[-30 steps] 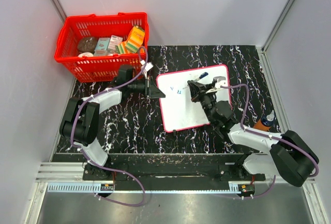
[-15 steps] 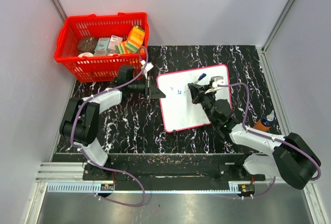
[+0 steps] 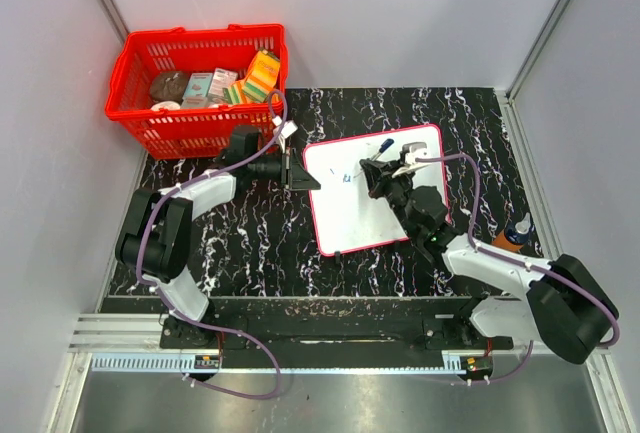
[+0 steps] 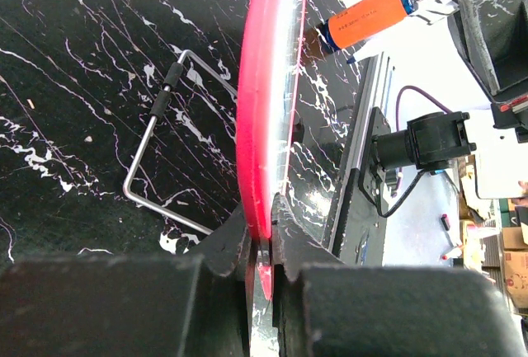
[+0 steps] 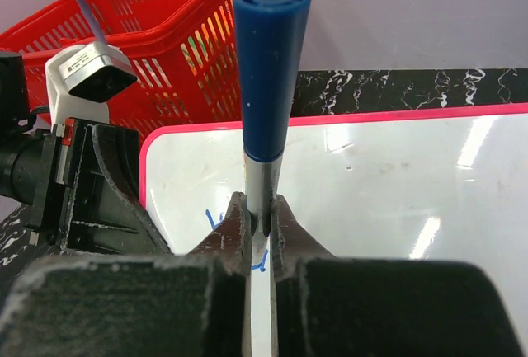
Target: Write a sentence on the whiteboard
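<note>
The whiteboard [image 3: 375,215], white with a red frame, lies mid-table. My left gripper [image 3: 300,169] is shut on its left edge; in the left wrist view the red frame [image 4: 261,110] runs edge-on between the closed fingers [image 4: 262,237]. My right gripper [image 3: 377,177] hovers over the board's upper middle, shut on a marker [image 5: 269,68] with a blue end pointing up; the tip sticks out past the jaws [image 5: 261,229]. Only a few blue strokes of the sentence [image 3: 347,177] show, also in the right wrist view [image 5: 213,220]; no words are readable.
A red basket [image 3: 150,118] with several packets stands at the back left, also in the right wrist view [image 5: 177,39]. An orange cylinder [image 3: 512,234] stands near the right wall, seen too in the left wrist view [image 4: 367,16]. A wire stand [image 4: 153,138] lies beneath the board.
My right gripper has shifted slightly left and away with the marker over the board. The left gripper and board have not moved.
</note>
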